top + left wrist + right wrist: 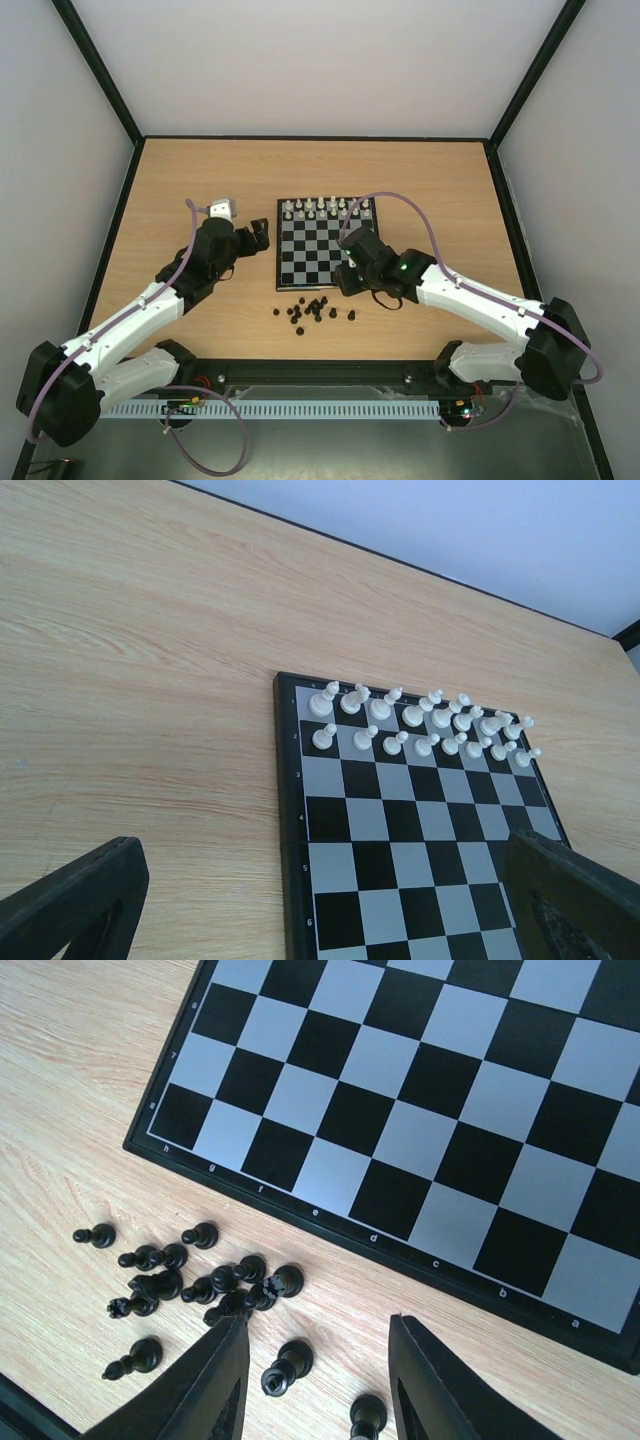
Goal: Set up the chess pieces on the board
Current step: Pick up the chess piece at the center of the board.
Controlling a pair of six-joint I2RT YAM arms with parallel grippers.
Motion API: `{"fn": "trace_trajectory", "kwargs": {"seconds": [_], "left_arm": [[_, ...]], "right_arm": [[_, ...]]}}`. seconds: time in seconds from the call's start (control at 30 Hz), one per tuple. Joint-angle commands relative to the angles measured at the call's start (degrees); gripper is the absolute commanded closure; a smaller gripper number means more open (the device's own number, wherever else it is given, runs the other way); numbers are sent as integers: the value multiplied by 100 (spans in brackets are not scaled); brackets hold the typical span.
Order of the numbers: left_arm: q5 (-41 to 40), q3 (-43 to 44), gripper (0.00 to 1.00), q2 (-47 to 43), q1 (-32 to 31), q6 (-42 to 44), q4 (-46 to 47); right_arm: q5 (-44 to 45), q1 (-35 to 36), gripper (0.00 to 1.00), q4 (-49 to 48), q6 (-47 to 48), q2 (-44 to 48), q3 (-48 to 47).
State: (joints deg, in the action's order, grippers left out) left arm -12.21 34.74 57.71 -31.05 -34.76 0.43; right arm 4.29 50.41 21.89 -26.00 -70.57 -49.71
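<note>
The board (315, 262) lies mid-table, and its near rows hold no pieces. Several small black chess pieces (315, 308) lie scattered on the wood just in front of its near edge. In the right wrist view they form a loose heap (215, 1285) left of my right gripper (318, 1322). That gripper hangs high above the table, open, its fingers apart. One black piece (285, 1365) stands upright between the fingers, close to the left one, and another (366, 1415) sits near the right one. My left gripper (320, 845) is wide open and holds nothing, above the bare wood left of the board.
White pieces (420, 725) fill the two far rows of the board (325, 209). Bare wooden table (190, 190) lies to the left and right of the board. Black-edged walls close the table on three sides.
</note>
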Motion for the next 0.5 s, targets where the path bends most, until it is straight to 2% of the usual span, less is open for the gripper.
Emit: {"fn": "trace_trajectory", "kwargs": {"seconds": [0.0,0.47], "left_arm": [[34,149,1,-25,38,-10,-99],[441,-19,1,8,30,98,151]], "right_arm": [[525,167,62,784,-188,-74,-268],[1377,1138,63,1348,-1862,202,188]]}}
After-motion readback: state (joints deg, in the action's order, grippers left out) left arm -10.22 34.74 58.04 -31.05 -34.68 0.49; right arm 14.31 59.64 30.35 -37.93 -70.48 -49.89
